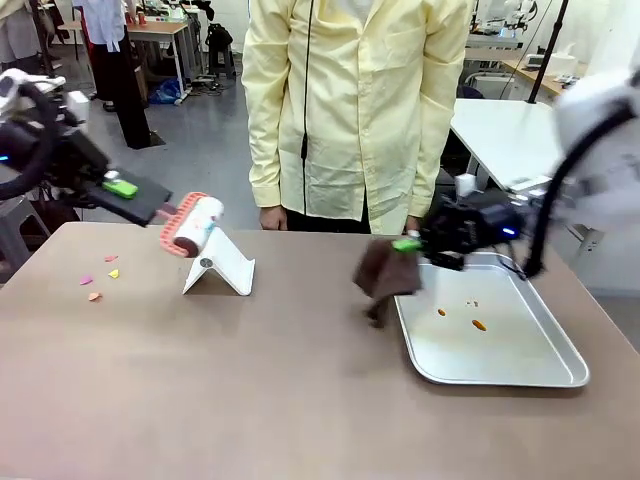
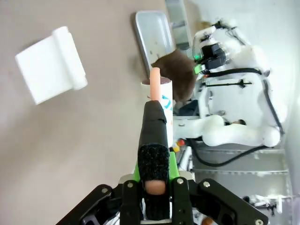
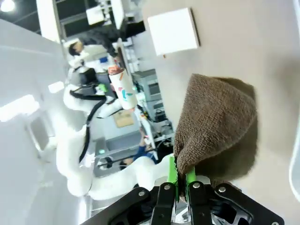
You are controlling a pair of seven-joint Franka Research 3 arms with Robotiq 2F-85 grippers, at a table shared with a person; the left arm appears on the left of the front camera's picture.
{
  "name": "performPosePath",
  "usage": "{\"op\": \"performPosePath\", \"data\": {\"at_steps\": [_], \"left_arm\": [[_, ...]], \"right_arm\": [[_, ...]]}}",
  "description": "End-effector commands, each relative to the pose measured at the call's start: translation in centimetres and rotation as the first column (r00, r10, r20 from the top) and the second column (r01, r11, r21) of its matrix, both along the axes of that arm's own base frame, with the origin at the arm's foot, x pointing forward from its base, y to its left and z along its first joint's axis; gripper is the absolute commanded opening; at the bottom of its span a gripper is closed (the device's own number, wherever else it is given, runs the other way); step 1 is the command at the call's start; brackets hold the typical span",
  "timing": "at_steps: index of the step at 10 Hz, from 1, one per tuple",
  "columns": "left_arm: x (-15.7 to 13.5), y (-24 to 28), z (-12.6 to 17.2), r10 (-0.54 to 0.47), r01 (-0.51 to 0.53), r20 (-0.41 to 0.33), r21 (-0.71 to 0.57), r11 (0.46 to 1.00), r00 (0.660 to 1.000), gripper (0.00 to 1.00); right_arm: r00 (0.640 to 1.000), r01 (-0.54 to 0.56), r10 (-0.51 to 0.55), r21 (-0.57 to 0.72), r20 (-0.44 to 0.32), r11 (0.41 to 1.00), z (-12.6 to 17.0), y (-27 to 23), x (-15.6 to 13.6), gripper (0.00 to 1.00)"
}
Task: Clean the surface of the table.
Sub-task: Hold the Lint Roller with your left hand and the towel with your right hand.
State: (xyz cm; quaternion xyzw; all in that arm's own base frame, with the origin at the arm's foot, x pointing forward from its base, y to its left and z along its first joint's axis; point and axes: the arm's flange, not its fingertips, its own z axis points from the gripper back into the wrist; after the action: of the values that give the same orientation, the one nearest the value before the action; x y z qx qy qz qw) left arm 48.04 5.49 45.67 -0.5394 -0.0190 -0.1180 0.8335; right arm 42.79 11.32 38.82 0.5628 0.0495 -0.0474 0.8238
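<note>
Table (image 1: 250,400), matte brownish-taupe top, runs the full width of the front view, with a person (image 1: 355,110) in a pale yellow shirt standing at its far edge. Left gripper (image 1: 120,187), coming in from the left side, is clamped on the black handle of a lint roller (image 1: 192,225). The roller has a salmon frame and a white printed roll, and it hangs high above the table, well clear of a white stand (image 1: 220,268); the two only overlap in the front view. The left wrist view shows the same grip, with the handle pinched between the pads. Right gripper (image 1: 408,243), green pads closed, pinches one edge of a brown cloth (image 1: 385,275). The cloth droops toward the tabletop just beside the left rim of a metal tray (image 1: 570,378). Tray sits on the right part of the table and carries a few small orange crumbs (image 1: 478,324). Paper scraps (image 1: 100,275), pink, yellow and orange, lie loose on the table's left part, apart from the stand.
</note>
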Motion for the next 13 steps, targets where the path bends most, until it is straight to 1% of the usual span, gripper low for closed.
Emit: {"op": "performPosePath", "data": {"at_steps": [1,2,3,4,5,6,7,8,9,10,11,12,13], "left_arm": [[-2.7,4.9,-1.9,0.093,-0.089,0.014,-0.164,0.982,0.996,0.00],[-4.8,7.6,-3.2,0.139,-0.127,0.041,-0.214,0.969,0.989,0.00],[-6.9,10.2,-4.6,0.154,-0.132,0.071,-0.251,0.959,0.986,0.00],[-8.5,13.1,-6.1,0.157,-0.129,0.077,-0.286,0.950,0.985,0.00],[-9.9,16.4,-8.0,0.142,-0.119,0.054,-0.302,0.946,0.988,0.00],[-11.1,19.6,-9.7,0.154,-0.141,0.014,-0.334,0.932,0.988,0.00],[-12.5,22.3,-11.2,0.187,-0.145,0.077,-0.377,0.915,0.979,0.00],[-13.1,22.5,-12.7,0.252,-0.187,0.096,-0.436,0.880,0.963,0.00],[-13.3,23.3,-13.7,0.272,-0.193,0.103,-0.476,0.858,0.957,0.00],[-13.8,23.9,-14.1,0.320,-0.243,0.103,-0.448,0.860,0.942,0.00],[-14.2,24.4,-14.0,0.360,-0.275,0.127,-0.431,0.859,0.924,0.00],[-14.2,24.3,-13.2,0.432,-0.362,0.105,-0.391,0.846,0.896,0.00],[-14.3,24.4,-15.1,0.325,-0.259,0.084,-0.433,0.863,0.942,0.00]], "right_arm": [[0.993,0.086,-0.090,0.063,0.070,0.994,1.3,-5.1,-4.9,0.00],[0.983,0.161,-0.169,0.100,0.075,0.982,1.7,-8.1,-6.4,0.00],[0.975,0.189,-0.203,0.143,0.091,0.972,2.2,-11.2,-7.9,0.00],[0.971,0.197,-0.217,0.178,0.105,0.964,2.7,-14.1,-9.1,0.00],[0.949,0.297,-0.312,0.194,0.051,0.935,3.0,-17.7,-9.8,0.00],[0.929,0.355,-0.369,0.220,0.024,0.909,2.8,-20.8,-10.4,0.00],[0.874,0.471,-0.483,0.157,0.054,0.868,2.2,-23.4,-10.9,0.00],[0.843,0.511,-0.531,0.175,0.089,0.842,0.7,-25.5,-11.0,0.00],[0.839,0.498,-0.528,0.202,0.134,0.843,-0.5,-26.3,-11.1,0.00],[0.820,0.517,-0.552,0.217,0.154,0.828,-1.5,-26.9,-11.2,0.00],[0.808,0.484,-0.543,0.268,0.228,0.833,-2.3,-27.4,-11.7,0.00],[0.785,0.447,-0.529,0.297,0.322,0.844,-3.3,-27.4,-12.4,0.00],[0.823,0.520,-0.551,0.206,0.140,0.829,-0.8,-29.3,-10.6,0.00]]}}
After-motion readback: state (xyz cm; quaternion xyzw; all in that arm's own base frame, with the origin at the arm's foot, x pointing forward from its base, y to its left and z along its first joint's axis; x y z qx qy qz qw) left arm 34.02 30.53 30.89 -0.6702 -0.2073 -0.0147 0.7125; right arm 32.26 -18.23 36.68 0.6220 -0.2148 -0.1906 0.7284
